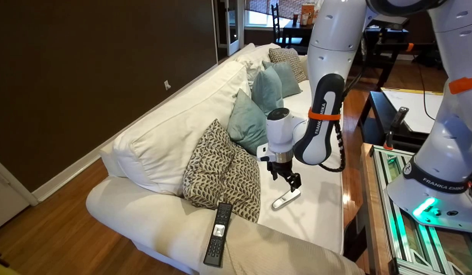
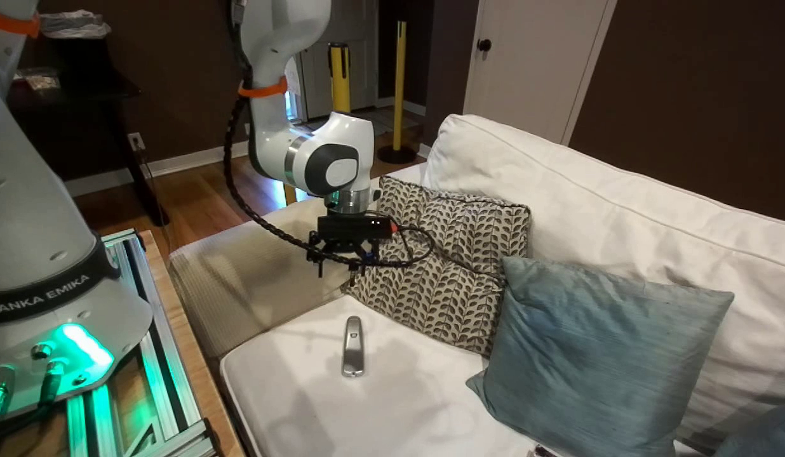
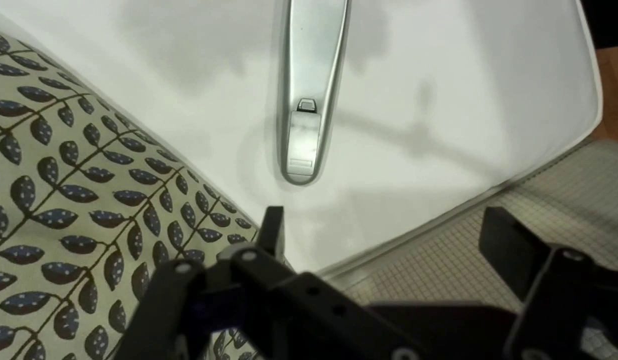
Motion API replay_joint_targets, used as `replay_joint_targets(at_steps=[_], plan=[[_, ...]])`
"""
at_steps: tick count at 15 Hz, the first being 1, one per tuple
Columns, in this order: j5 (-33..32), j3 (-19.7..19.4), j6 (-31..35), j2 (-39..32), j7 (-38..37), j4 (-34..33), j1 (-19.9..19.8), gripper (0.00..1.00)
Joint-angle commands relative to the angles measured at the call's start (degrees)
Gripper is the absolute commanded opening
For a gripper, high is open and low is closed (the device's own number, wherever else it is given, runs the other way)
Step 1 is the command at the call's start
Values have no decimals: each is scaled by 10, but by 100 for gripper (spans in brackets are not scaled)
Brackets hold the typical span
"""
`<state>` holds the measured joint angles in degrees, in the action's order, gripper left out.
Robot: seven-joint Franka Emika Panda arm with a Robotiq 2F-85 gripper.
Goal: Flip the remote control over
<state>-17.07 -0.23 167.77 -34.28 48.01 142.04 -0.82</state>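
In an exterior view you're hovering the gripper (image 1: 284, 184) above the sofa cushion (image 1: 316, 217). The silver remote (image 1: 286, 199) is lying flat on it, below the gripper. You're not chasing the black remote (image 1: 217, 235) on the armrest (image 1: 175, 229).

In an exterior view the gripper is hanging clear of the cushion, leaf-print pillow (image 2: 456, 254) leaning beside it, silver remote sitting lower and further from the armrest.

In the wrist view the fingers (image 3: 273, 227) are standing wide apart, gripping nothing. The silver remote is pointing its hatch (image 3: 303, 142) end at them, ahead of the gripper and off toward the pillow-side finger, so you're likely needing a sideways shift plus forward and down.

My guess: you're handling something light, stiff, slick, not very fragile, on a cushion that may be giving under load. I'd have you pinching low across the long edges near the hatch, leaving the far end free to swing over.
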Motion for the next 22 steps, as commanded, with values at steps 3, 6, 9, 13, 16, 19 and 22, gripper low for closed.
replay_joint_targets(at_steps=[3, 6, 9, 13, 16, 19, 22], plan=[[-17, 1, 35, -72, -31, -24, -2, 100], [-20, -18, 98, -125, -62, -37, 22, 100], [-14, -43, 158, -181, -92, -63, 45, 100], [-9, -69, 195, -235, -128, -105, 66, 100], [-16, -65, 185, -264, -140, -140, 57, 100], [-23, -53, 175, -290, -143, -177, 42, 100], [-27, -44, 169, -315, -146, -210, 33, 98]])
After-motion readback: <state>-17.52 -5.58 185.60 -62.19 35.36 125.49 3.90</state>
